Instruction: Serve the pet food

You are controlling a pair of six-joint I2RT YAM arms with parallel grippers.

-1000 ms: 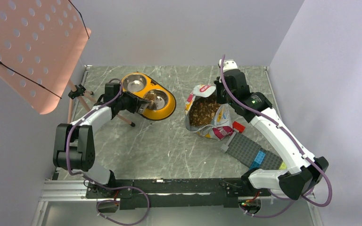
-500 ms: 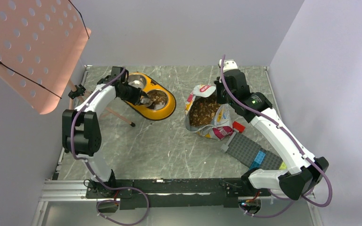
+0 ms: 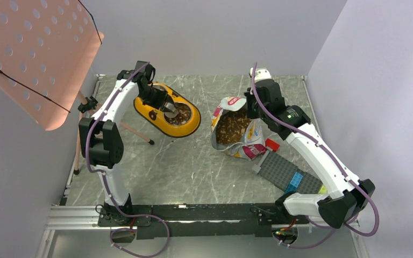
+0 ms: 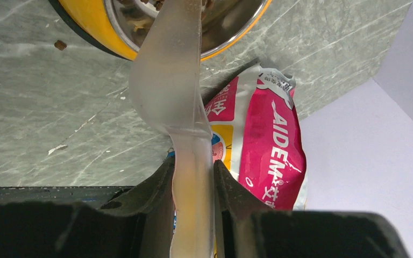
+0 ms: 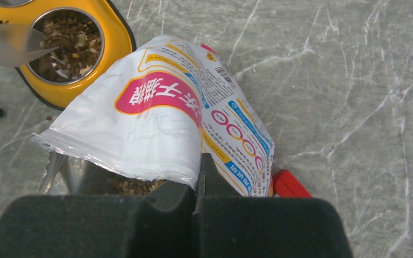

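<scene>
— Two arms at work here; what is the biggest thing under them?

— A grey marbled table [image 3: 193, 161]. A pink perforated panel [image 3: 32, 54] leans in over its far left corner.

— And the bag [image 3: 246, 141]?

— It lies open on the table, right of centre. It is glossy white, pink and yellow, and its mouth is full of brown pet food [image 3: 230, 124]. The right gripper [image 5: 199, 174] has its fingers pressed together on the torn top edge of the bag, which is pinched between them.

— What sits beside it?

— A yellow double bowl [image 3: 193, 122] stands to the left of the bag, near but apart. A grey studded baseplate [image 3: 282, 172] lies against the bag's near side.

— What is the left gripper [image 4: 193, 169] doing?

— It is clamped on the handle of a translucent scoop [image 4: 166, 80]. The scoop's broad end reaches over the steel cup [image 5: 94, 24] nearer the bag.

— Is there food in that cup?

— Yes, it holds a layer of the brown pieces. The other cup is mostly hidden by the left arm.

— Anything smaller?

— A red block [image 5: 290, 185] sits just beside the bag's bottom corner. One loose piece [image 4: 60, 44] lies on the table by the bowl's rim.
</scene>
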